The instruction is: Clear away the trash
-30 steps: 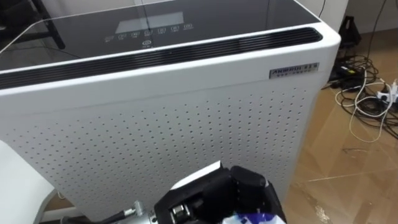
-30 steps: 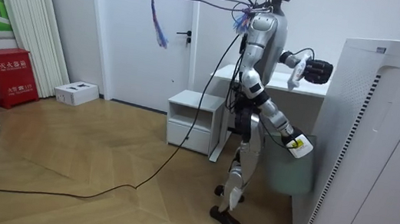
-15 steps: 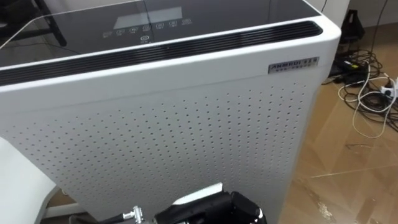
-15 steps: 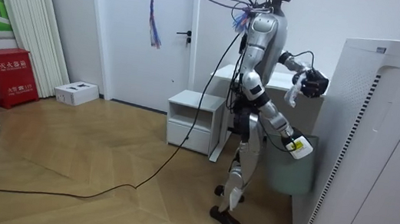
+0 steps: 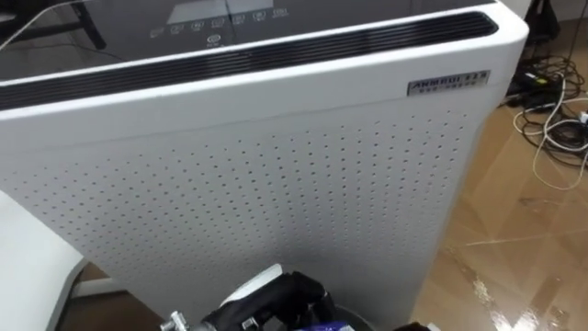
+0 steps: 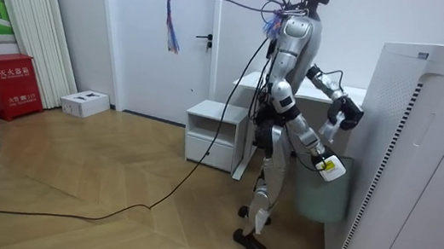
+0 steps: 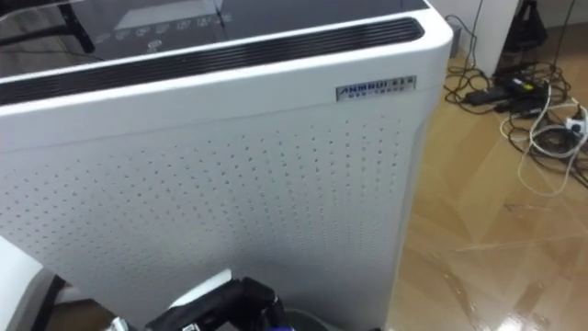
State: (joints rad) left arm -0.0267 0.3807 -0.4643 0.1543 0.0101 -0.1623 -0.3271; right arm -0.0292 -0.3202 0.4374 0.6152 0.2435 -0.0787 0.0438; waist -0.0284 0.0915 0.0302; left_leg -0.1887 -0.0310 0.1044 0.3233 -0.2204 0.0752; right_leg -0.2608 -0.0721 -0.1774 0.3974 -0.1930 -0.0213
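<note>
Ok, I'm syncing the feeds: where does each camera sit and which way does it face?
Left eye view: on the head, facing down at the white appliance; left hand at the bottom edge.
Right eye view: beside it, same aim, same hand.
Room view: off in the room, side-on to the whole robot.
All share the appliance.

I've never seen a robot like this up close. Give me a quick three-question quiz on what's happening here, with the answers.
1. True or false: the robot's left hand holds a purple-and-white piece of garbage.
2. What lies on the wooden floor past the tall white perforated appliance? A tangled cables; B a shoe; C a ball.
3. Fill in: in the room view, below that hand stands a grey ___.
Key: 1 true; 2 A; 3 bin.
</note>
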